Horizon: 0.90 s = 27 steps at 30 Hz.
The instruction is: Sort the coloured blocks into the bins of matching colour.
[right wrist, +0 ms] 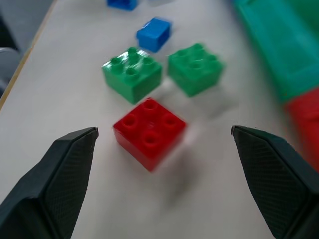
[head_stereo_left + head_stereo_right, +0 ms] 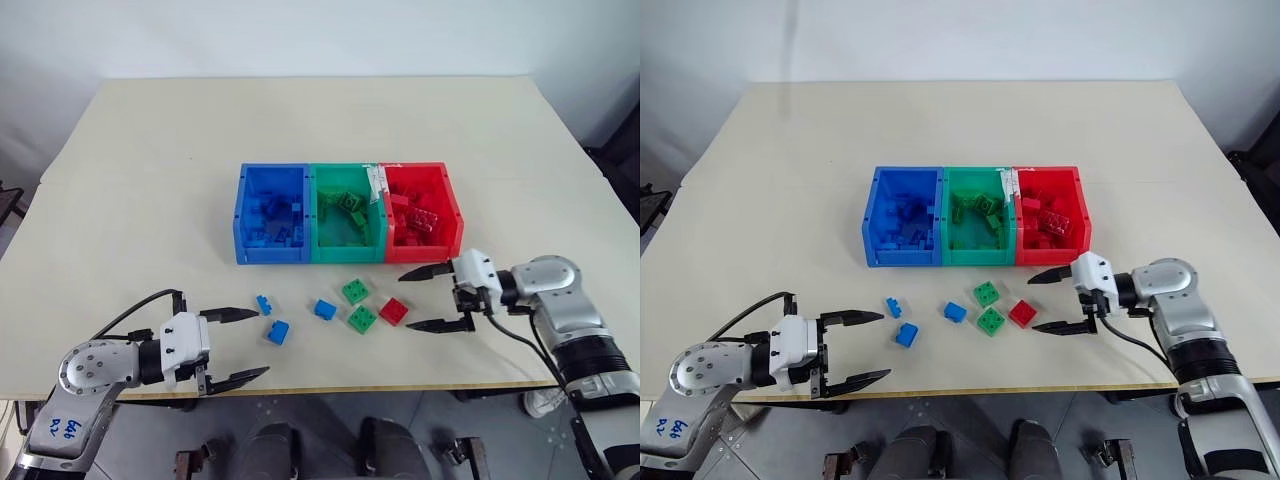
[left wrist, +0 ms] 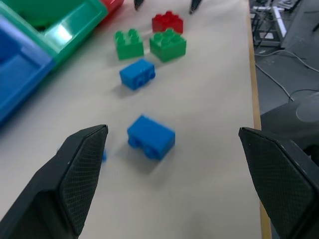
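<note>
Six loose blocks: we count three blue, two green and one red, all sitting on the table (image 2: 130,180) in front of the bins.
Bins: three joined ones near the middle of the table, blue bin (image 2: 243,215) on our left, green bin (image 2: 315,215) in the middle, red bin (image 2: 455,210) on our right; each already has a pile of bricks of its own colour inside.
Small blue block (image 2: 264,304): the leftmost loose one, just ahead of the left pincer's upper finger.
Blue block (image 2: 278,332): right next to that one, a bit closer to the table's front edge; in the left wrist view it lies between the two fingers but well ahead of them.
Third blue block (image 2: 325,309): between the blue pair and the greens.
Green blocks: one (image 2: 355,291) nearer the bins, the other (image 2: 362,319) just in front of it, nearly touching.
Red block (image 2: 394,311): just beside the greens on the right, and in the right wrist view it sits between the right pincer's fingers, not touched.
Left pincer (image 2: 234,346): spread wide, holding nothing, pointing at the blue pair from the left.
Right pincer (image 2: 421,298): also spread wide and empty, pointing in from the right, tips close to the red block.
</note>
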Motion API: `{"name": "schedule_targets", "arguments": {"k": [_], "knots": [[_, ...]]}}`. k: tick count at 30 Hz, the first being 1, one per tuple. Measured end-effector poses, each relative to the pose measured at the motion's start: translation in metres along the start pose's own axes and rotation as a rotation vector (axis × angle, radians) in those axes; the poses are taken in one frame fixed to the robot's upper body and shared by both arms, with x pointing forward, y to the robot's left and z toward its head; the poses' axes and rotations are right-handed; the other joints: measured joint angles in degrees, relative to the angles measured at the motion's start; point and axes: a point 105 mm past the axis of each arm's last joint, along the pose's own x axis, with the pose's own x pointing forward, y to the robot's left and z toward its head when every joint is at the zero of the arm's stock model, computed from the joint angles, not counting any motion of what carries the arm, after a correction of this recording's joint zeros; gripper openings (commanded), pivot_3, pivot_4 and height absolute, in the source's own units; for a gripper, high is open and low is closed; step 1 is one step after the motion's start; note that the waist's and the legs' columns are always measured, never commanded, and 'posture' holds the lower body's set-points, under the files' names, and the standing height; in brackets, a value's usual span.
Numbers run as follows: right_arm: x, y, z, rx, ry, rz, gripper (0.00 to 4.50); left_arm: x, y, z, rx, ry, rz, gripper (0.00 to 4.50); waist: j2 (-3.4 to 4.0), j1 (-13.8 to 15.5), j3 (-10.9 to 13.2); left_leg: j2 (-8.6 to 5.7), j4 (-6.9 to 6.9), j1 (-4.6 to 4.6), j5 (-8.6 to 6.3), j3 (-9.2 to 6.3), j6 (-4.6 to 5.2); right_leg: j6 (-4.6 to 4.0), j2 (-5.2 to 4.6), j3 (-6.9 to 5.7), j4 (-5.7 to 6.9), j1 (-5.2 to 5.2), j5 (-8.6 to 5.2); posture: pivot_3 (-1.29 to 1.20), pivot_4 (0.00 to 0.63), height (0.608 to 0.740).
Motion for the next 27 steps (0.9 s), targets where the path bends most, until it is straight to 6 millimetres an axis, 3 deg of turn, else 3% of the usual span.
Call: {"name": "schedule_targets", "arguments": {"k": [5, 8, 13, 14, 17, 21, 27], "knots": [[0.008, 0.006, -0.006, 0.001, 0.038, 0.076, 4.5, -0.009, 0.004, -0.001, 0.002, 0.022, 0.035, 4.47, 0.01, 0.05, 0.01, 0.0, 0.01, 0.0, 0.0, -0.02, 0.0, 0.0, 0.0, -0.02, 0.0, 0.0, 0.0, 0.0, 0.15, 0.74], [0.011, 0.007, -0.004, -0.016, 0.025, 0.097, 3.89, -0.011, 0.006, 0.0, 0.01, 0.025, 0.048, 4.5, 0.01, -0.11, 0.0, 0.01, 0.0, 0.01, 0.0, -0.02, -0.01, 0.0, 0.01, -0.03, 0.0, 0.0, 0.0, 0.0, 0.15, 0.74], [0.013, 0.008, -0.003, -0.032, 0.009, 0.105, 2.2, -0.01, 0.009, 0.001, 0.019, 0.02, 0.063, 4.5, 0.01, -0.02, 0.01, 0.01, 0.01, 0.0, -0.01, -0.02, -0.01, 0.0, 0.0, -0.04, 0.0, 0.01, 0.0, 0.0, 0.15, 0.74], [0.013, 0.008, -0.003, -0.03, 0.005, 0.102, 2.07, -0.01, 0.01, 0.002, 0.02, 0.02, 0.066, 4.5, 0.01, -0.01, 0.0, 0.01, 0.01, 0.0, -0.01, -0.02, -0.01, 0.0, 0.0, -0.04, 0.01, 0.01, 0.0, 0.0, 0.15, 0.74], [0.009, 0.012, -0.006, -0.012, -0.011, 0.08, 2.07, -0.01, 0.011, 0.003, 0.023, 0.014, 0.073, 4.5, 0.01, 0.1, 0.0, 0.01, 0.0, -0.01, -0.01, -0.03, -0.01, 0.0, 0.0, -0.05, 0.0, 0.01, 0.0, 0.0, 0.15, 0.74], [-0.011, 0.013, -0.009, 0.028, -0.032, -0.018, 2.07, -0.007, 0.014, 0.003, 0.011, -0.008, 0.103, 4.5, 0.01, 0.13, 0.01, -0.01, 0.01, -0.02, -0.01, -0.02, 0.0, 0.0, -0.02, -0.04, 0.0, 0.01, 0.0, 0.0, 0.15, 0.74], [-0.049, -0.031, 0.037, 0.055, -0.23, -0.363, 2.07, 0.001, 0.028, 0.014, 0.004, -0.079, 0.17, 4.5, 0.02, -0.1, 0.01, 0.05, 0.02, 0.04, -0.01, 0.02, -0.02, -0.02, 0.01, -0.01, 0.08, 0.0, 0.01, 0.0, 0.15, 0.74]]}}
